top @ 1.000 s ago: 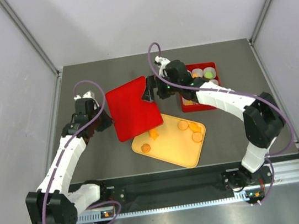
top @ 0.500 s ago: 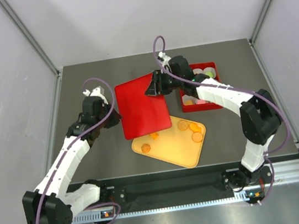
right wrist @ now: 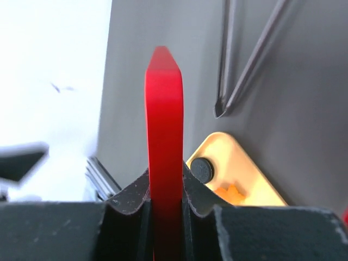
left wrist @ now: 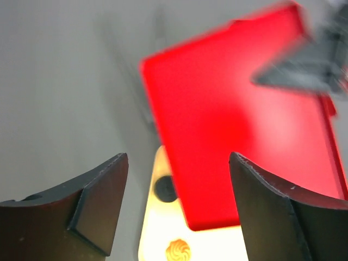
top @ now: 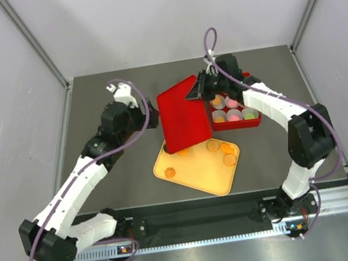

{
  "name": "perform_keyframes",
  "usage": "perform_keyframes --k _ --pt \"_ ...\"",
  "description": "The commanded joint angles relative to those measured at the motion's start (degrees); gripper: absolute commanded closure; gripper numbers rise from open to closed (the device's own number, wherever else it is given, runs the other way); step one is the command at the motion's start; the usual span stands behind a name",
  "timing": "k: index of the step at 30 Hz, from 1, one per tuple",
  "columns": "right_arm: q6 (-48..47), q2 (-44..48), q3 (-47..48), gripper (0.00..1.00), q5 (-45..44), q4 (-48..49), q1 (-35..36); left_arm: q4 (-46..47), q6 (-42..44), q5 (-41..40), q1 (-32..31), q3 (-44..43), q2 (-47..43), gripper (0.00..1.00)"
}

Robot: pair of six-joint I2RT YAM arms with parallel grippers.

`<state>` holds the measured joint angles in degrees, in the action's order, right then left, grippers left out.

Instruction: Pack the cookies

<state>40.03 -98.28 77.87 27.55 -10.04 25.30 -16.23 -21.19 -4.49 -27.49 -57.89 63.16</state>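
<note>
A red lid (top: 182, 113) hangs tilted on edge over the table, with my right gripper (top: 198, 92) shut on its far right corner. The right wrist view shows the lid (right wrist: 164, 125) edge-on, clamped in my right gripper (right wrist: 165, 182). My left gripper (top: 152, 115) stands open just left of the lid and touches nothing. In its wrist view my left gripper (left wrist: 178, 163) faces the lid (left wrist: 239, 114). Orange cookies (top: 227, 149) lie on the yellow tray (top: 200, 180). A black cookie (left wrist: 165, 188) sits at the tray's corner. The red box (top: 256, 121) holds cookies (top: 233, 116) in white cups.
The yellow tray lies in front of the lid, partly under its lower edge. The red box stands at the back right, just right of the lid. Grey walls close in the table on three sides, and a metal rail (top: 238, 215) runs along the near edge.
My right gripper has shut on the lid and my left gripper has let it go. The lid has moved right toward the red box and tipped more upright.
</note>
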Motion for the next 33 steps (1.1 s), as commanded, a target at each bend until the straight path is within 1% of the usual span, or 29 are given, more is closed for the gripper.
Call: perform_keyframes --k 1,2,3,4,5,6,7,8,9,10,11,12,13,14,15,16,17,18,19,20,21,22,24,25,27,30,33 --pt "5.58 3.97 5.71 1.00 3.65 0.03 -3.93 7.17 7.91 -7.61 -10.10 0.31 -3.39 0.20" --pt "6.80 3.89 7.28 1.00 4.00 -0.59 -4.99 9.00 10.44 -12.86 -12.74 0.84 -3.48 0.19" --pt "7.16 3.71 8.17 1.00 4.09 -1.20 -5.34 9.89 11.60 -15.17 -17.38 1.37 -3.74 0.18" --pt "7.69 3.62 8.96 1.00 4.00 -2.42 -6.22 10.86 13.09 -16.76 -19.60 2.42 -3.83 0.18" --pt "8.65 3.36 10.19 1.00 4.18 -2.96 -6.58 12.17 16.58 -18.78 -21.89 3.21 -4.00 0.18" --pt "9.18 3.27 10.64 1.00 4.35 -3.31 -6.84 15.67 18.79 -21.67 -26.52 4.09 -4.61 0.17" --pt "9.80 3.18 11.42 1.00 4.44 -3.93 -7.54 18.05 20.64 -24.14 -29.09 6.01 -4.62 0.17" --pt "10.50 3.01 11.87 1.00 4.70 -4.28 -7.81 20.16 26.58 -26.34 -31.55 7.16 -4.71 0.16" --pt "10.68 2.57 12.39 1.00 4.79 -4.98 -8.07 25.93 29.68 -30.71 -36.28 8.48 -4.53 0.15" --pt "10.86 2.48 13.36 1.00 4.71 -5.68 -8.51 28.77 32.76 -32.23 -38.24 11.28 -4.27 0.15" --pt "10.94 2.39 13.63 1.00 4.62 -6.73 -8.77 32.54 38.88 -33.29 -39.91 12.87 -3.49 0.15" --pt "11.21 2.48 13.80 1.00 4.53 -6.92 -8.95 36.14 41.73 -34.35 -42.54 16.63 -3.13 0.15" --pt "11.38 2.65 13.80 1.00 4.36 -7.09 -9.04 44.79 44.63 -35.31 -43.52 18.49 -2.69 0.15" --pt "11.56 2.92 13.89 1.00 4.18 -7.44 -9.04 48.80 49.18 -35.58 -44.31 20.34 -2.43 0.15" --pt "11.47 3.27 13.89 1.00 3.83 -7.71 -9.13 52.49 51.40 -35.67 -45.37 21.92 -1.47 0.15" --pt "11.56 3.53 13.98 1.00 3.57 -7.80 -9.04 60.79 53.95 -34.37 -45.81 25.25 -0.93 0.15" --pt "11.65 4.06 13.81 1.00 3.21 -7.89 -9.13 64.97 59.72 -33.92 -46.16 26.85 -0.06 0.14" --pt "11.65 4.15 13.80 1.00 3.30 -7.89 -9.21 69.45 62.47 -33.83 -46.60 28.86 2.21 0.14" --pt "11.82 4.32 13.80 1.00 3.39 -7.80 -9.04 73.06 65.02 -34.18 -46.61 29.32 3.80 0.14" --pt "11.91 4.85 13.80 1.00 3.21 -7.97 -8.95 79.53 68.88 -35.40 -46.43 29.41 7.12 0.13" --pt "12.00 5.11 13.63 1.00 3.04 -7.89 -8.95 81.42 70.74 -35.32 -46.43 28.98 8.64 0.13" --pt "12.09 5.46 13.37 1.00 2.86 -7.97 -8.95 82.66 74.33 -34.97 -46.43 28.54 10.30 0.13" --pt "12.35 6.43 12.93 1.00 2.42 -7.80 -8.86 90.46 77.60 -34.88 -45.82 27.92 15.40 0.13" --pt "12.35 6.70 12.58 1.00 2.33 -7.97 -8.86 95.98 79.27 -35.06 -45.12 27.74 17.33 0.13" --pt "12.44 7.57 11.87 1.00 1.89 -7.97 -8.78 102.86 82.70 -34.54 -43.54 26.61 21.46 0.13" --pt "12.53 8.63 10.47 1.00 1.89 -7.71 -8.51 101.84 83.07 -31.12 -42.31 24.85 23.50 0.13" --pt "12.18 9.24 9.50 1.00 1.45 -7.80 -8.07 101.58 83.33 -29.79 -40.99 22.57 24.73 0.15"
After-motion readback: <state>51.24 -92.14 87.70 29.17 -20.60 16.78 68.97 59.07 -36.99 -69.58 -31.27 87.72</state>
